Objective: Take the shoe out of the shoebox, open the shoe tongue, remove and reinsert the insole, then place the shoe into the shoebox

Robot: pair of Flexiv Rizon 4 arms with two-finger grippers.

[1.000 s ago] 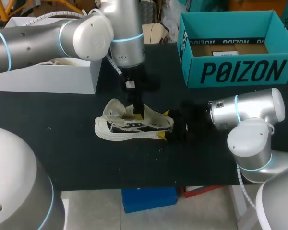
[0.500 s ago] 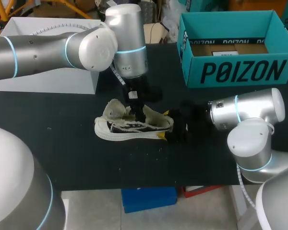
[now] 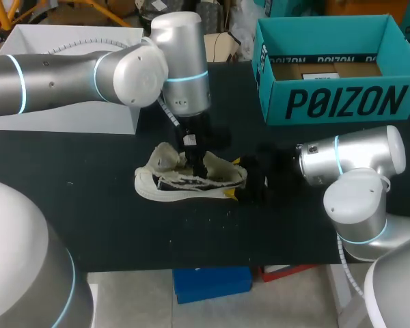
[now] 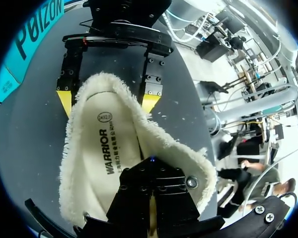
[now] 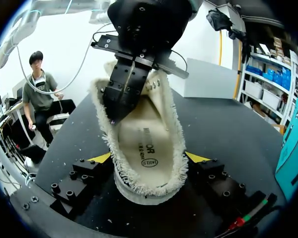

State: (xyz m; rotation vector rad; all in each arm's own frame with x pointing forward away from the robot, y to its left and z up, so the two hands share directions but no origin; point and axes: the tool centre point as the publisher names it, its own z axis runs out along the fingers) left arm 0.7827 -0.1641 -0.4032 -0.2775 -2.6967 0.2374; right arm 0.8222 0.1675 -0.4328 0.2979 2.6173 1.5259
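We clamp the heel of the shoe (image 3: pixel 191 180) with our right claw (image 5: pixel 148 157).
The head and wrist views show our left claw (image 4: pixel 151 210) pressed closed inside the shoe.

Silver arms (image 3: pixel 55 72) with blue-lit joint rings; black, screw-studded claws (image 5: pixel 149 157) with yellow tips.

A cream shoe (image 3: pixel 191 179) with black side markings and a fleecy lining stands upright on its sole at the centre, heel to the right. Its printed cream insole (image 4: pixel 107 163) lies inside. The teal shoebox (image 3: pixel 328 102) sits open, far right.
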